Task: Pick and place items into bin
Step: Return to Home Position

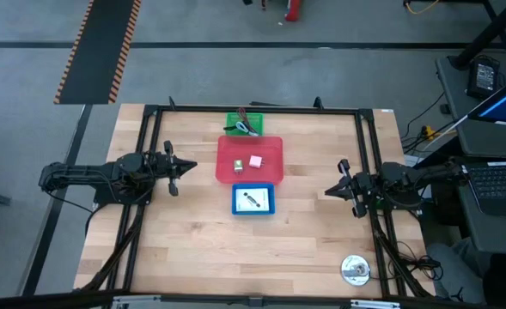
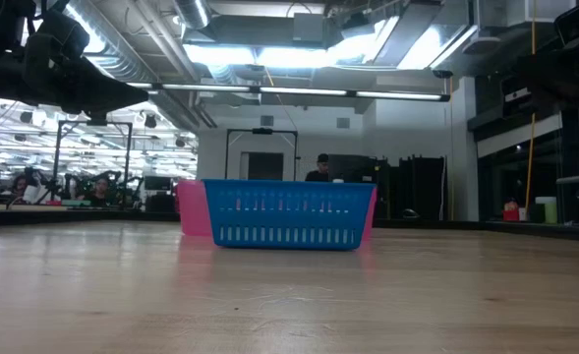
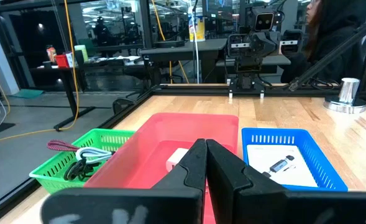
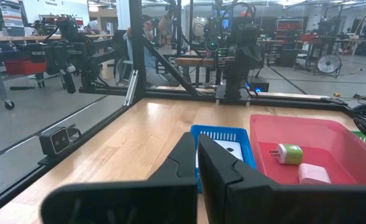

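Note:
A red bin (image 1: 250, 146) sits mid-table and holds a pink cube (image 1: 255, 160) and a small green-and-white piece (image 1: 237, 166). In the right wrist view these are the pink cube (image 4: 313, 173) and the green-and-white piece (image 4: 288, 153). A blue basket (image 1: 253, 210) on the red bin's near side holds a white card with a dark-and-silver item (image 3: 281, 165). A green basket (image 1: 233, 120) on its far side holds a dark red cord loop (image 3: 61, 147) and other cords. My left gripper (image 1: 184, 167) waits shut, left of the bins. My right gripper (image 1: 332, 190) waits shut, to their right.
A round silver object (image 1: 355, 269) stands near the table's near right corner. A black frame (image 1: 366, 137) runs around the table's edges. Bare wood lies between each gripper and the bins. In the low view the blue basket (image 2: 289, 213) stands in front of the red bin (image 2: 193, 206).

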Robot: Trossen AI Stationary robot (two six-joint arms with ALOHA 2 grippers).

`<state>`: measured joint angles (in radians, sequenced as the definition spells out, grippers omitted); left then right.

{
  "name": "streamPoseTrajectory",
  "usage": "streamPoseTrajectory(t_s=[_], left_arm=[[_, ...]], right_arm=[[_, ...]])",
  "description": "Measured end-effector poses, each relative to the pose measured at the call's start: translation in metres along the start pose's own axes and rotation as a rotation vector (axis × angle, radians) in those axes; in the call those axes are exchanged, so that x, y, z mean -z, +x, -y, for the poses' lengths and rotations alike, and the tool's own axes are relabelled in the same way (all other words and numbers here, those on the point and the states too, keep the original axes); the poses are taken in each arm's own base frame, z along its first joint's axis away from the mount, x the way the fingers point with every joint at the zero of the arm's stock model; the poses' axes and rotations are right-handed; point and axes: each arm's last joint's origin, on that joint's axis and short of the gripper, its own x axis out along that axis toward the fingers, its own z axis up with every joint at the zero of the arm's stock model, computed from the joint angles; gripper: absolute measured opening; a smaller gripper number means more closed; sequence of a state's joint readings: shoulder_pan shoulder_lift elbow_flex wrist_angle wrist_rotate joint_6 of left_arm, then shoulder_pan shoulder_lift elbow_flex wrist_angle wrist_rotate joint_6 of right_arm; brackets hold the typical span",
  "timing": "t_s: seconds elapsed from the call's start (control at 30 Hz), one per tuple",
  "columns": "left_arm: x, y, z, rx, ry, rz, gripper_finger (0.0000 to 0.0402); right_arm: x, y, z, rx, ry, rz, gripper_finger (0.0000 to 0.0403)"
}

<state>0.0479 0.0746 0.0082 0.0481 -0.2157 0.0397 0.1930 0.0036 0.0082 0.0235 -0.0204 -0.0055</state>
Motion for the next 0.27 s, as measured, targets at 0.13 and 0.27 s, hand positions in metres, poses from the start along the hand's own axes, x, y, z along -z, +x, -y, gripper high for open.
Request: streamPoseTrajectory(t_s=[0.13,0.27], left_arm=[[0.0,0.0,0.0,0.0,0.0,0.0,0.0005],[0.0,0.0,0.0,0.0,0.0,0.0,0.0006]], right_arm=[[0.0,0.0,0.0,0.0,0.001,0.0,0.0],[0.0,0.0,0.0,0.0,0.002,0.0,0.0]])
